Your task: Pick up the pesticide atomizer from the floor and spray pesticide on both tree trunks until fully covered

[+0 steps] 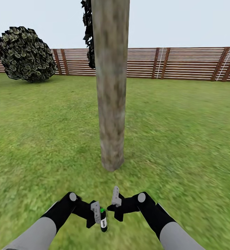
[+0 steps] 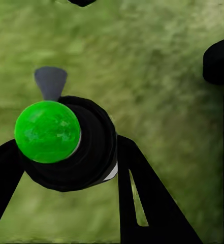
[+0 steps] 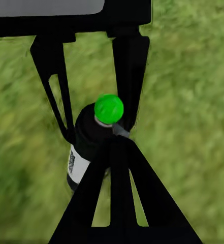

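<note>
Green-capped pesticide atomizer point(image 1: 103, 219) sits clamped in our left claw point(image 1: 96, 212), low before the tree trunk point(image 1: 111, 86). Right claw point(image 1: 115, 201), just beside it, looks shut and empty. Risk: a nozzle aimed off-trunk would spray the lawn point(image 1: 184, 139), leaving bark uncovered.

A wide green lawn point(image 1: 184, 132) stretched back to a brown horizontal-slat wooden fence point(image 1: 184, 64). A round, dark-leaved bush point(image 1: 26, 53) stood near the fence at the left, under a pale, even sky point(image 1: 177, 21).
</note>
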Controlling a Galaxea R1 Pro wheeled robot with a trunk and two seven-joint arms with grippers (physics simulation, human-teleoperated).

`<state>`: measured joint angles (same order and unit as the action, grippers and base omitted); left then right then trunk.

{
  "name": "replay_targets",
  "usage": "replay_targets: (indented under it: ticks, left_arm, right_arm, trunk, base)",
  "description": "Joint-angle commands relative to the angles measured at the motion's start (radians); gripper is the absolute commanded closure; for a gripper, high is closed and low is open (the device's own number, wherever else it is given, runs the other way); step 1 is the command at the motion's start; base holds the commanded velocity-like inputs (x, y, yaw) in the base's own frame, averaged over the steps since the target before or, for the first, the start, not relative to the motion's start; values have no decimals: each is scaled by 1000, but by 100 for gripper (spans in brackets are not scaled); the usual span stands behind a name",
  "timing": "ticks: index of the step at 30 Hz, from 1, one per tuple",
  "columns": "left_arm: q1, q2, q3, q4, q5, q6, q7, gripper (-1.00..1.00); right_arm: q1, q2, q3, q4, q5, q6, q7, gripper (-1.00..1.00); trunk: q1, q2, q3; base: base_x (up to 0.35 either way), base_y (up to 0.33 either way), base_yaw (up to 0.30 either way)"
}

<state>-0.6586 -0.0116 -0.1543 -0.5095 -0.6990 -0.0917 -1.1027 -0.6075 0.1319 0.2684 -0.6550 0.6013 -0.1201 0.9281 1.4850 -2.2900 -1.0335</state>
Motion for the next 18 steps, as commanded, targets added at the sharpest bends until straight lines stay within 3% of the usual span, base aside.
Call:
replay_targets:
  ticks: [1, 5, 8, 9, 17, 18]
  left_arm:
    - [1, 4, 0, 0, 1, 0, 2, 100]
    - [3, 42, -2, 0, 0, 1, 5, 100]
    - [5, 88, -3, 0, -25, 1, 5, 100]
    - [5, 117, -3, 0, -45, 1, 5, 100]
    - [10, 208, -4, 25, -56, 1, 7, 100]
    - [10, 223, -4, 32, -56, 1, 8, 100]
  right_arm:
    - [0, 0, 0, 0, 0, 0, 0, 100]
    - [0, -1, 0, 1, 1, 0, 0, 100]
    - [0, -2, 0, 1, 2, 0, 0, 100]
    - [0, -3, -1, 2, 2, 0, 0, 100]
    - [0, -7, -3, 14, 2, -1, 0, 100]
    - [0, -9, -4, 26, 2, -1, 0, -100]
  trunk:
    - [0, 0, 0]
    - [0, 0, 0]
    - [0, 0, 0]
    - [0, 0, 0]
    - [0, 0, 0]
    - [0, 0, 0]
  base:
    - [0, 0, 0]
    - [0, 0, 0]
    - [0, 0, 0]
    - [0, 0, 0]
    - [0, 0, 0]
    - [0, 0, 0]
